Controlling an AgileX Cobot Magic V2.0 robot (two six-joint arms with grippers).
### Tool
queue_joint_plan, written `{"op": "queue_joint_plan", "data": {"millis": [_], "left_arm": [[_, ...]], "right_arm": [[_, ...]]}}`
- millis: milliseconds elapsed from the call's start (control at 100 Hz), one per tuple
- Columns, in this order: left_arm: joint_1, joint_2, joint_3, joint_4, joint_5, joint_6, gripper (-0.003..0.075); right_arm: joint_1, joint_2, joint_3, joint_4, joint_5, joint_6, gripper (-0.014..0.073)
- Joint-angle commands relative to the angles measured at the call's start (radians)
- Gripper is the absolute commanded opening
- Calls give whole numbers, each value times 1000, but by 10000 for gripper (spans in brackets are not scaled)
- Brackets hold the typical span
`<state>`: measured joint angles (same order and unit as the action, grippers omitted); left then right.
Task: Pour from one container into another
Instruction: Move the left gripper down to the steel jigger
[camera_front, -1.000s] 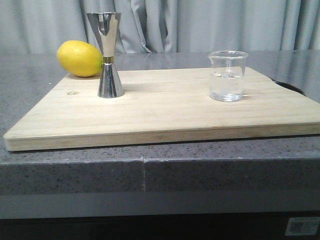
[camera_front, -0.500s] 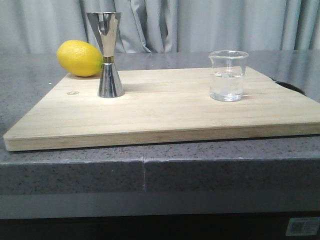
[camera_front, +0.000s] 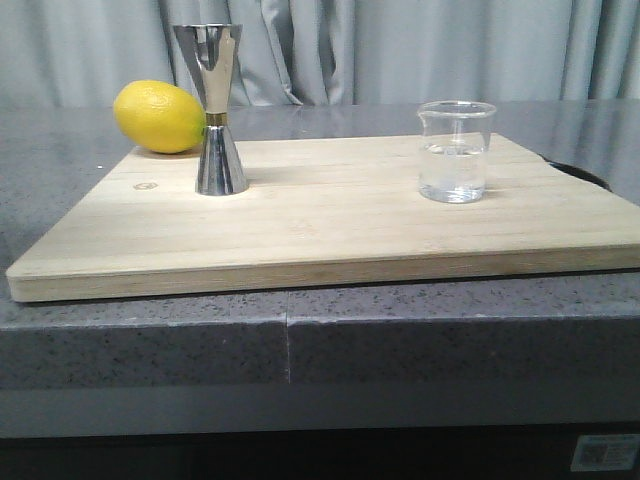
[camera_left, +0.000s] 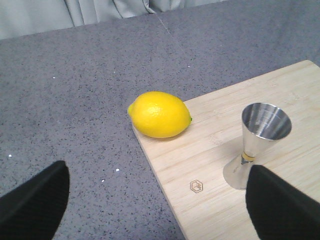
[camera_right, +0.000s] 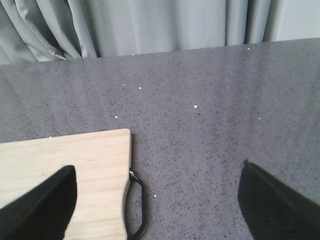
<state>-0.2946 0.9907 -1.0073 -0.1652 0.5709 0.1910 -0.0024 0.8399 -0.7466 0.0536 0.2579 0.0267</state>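
Nothing of the pour is done yet, as far as these views show. The glass beaker (camera_front: 456, 152) stands upright on the wooden cutting board (camera_front: 320, 225), at about 3 o'clock from the board's middle in the front view, with clear liquid filling roughly its lower half. The steel jigger (camera_front: 218, 110) stands upright well apart from it, toward 10 o'clock, and looks empty from above (its upper cup (camera_left: 266, 120) shows only bare polished metal in the left wrist view). A lemon (camera_front: 160, 117) lies just beside the jigger at the board's far left corner. Neither arm shows in the front view, so neither has reached either vessel. The left gripper (camera_left: 155, 200) hangs over the counter (camera_left: 75, 100) with its fingers (camera_left: 35, 202) spread wide, the lemon and jigger ahead of it. The right gripper (camera_right: 157, 200) also has its fingers (camera_right: 40, 200) spread wide, over the board's right edge and its dark hanging loop (camera_right: 137, 210), the beaker out of its view. What is left, I judge, is everything: grasping the beaker, carrying it to the jigger, tipping it, and setting it down.
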Motion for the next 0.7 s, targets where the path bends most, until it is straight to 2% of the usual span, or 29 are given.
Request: {"op": "queue_joint_plan", "data": {"millis": [0, 70, 140, 320, 540, 690], "left_arm": [[-9, -6, -37, -24, -89, 48, 660], [-9, -6, -24, -62, -106, 127, 659], [-9, -10, 11, -165, -146, 254, 659], [-9, -9, 151, -609, -202, 717, 659], [-9, -5, 295, -1097, -166, 1295, 659], [-9, 42, 335, -1334, -109, 1529, 659]], "right_arm": [[1, 7, -35, -16, -50, -8, 596], [1, 16, -34, -22, -40, -8, 596], [1, 16, -34, -27, -36, -8, 596], [1, 16, -34, -54, -31, -8, 596], [1, 16, -34, -70, -20, -8, 595], [1, 16, -34, -70, -7, -8, 595]]}}
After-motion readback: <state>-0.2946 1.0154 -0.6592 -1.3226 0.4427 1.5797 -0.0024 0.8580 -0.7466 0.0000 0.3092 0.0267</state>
